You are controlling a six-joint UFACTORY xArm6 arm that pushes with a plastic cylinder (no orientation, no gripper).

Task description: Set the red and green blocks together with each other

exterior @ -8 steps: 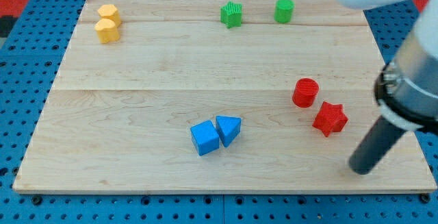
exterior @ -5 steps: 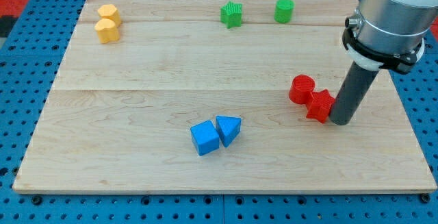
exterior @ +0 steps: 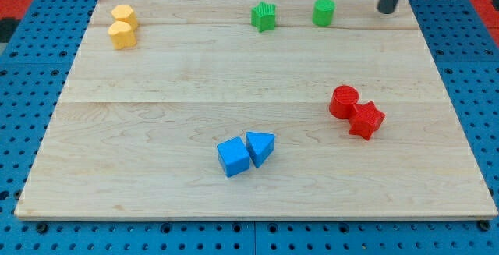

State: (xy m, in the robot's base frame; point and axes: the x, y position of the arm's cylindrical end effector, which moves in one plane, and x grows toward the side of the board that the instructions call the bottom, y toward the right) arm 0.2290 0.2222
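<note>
A red cylinder block [exterior: 345,101] and a red star-shaped block [exterior: 366,120] sit touching near the right edge of the pale wooden board [exterior: 179,83]. A green star-shaped block [exterior: 264,16] and a green cylinder block [exterior: 323,12] stand slightly apart at the top edge. All look small, light, rigid and easy to slide; I judge a flat side best for pushing. My tip [exterior: 386,10] is a bare rod with no fingers, near the top right corner, beside the green cylinder. No writing shows.
</note>
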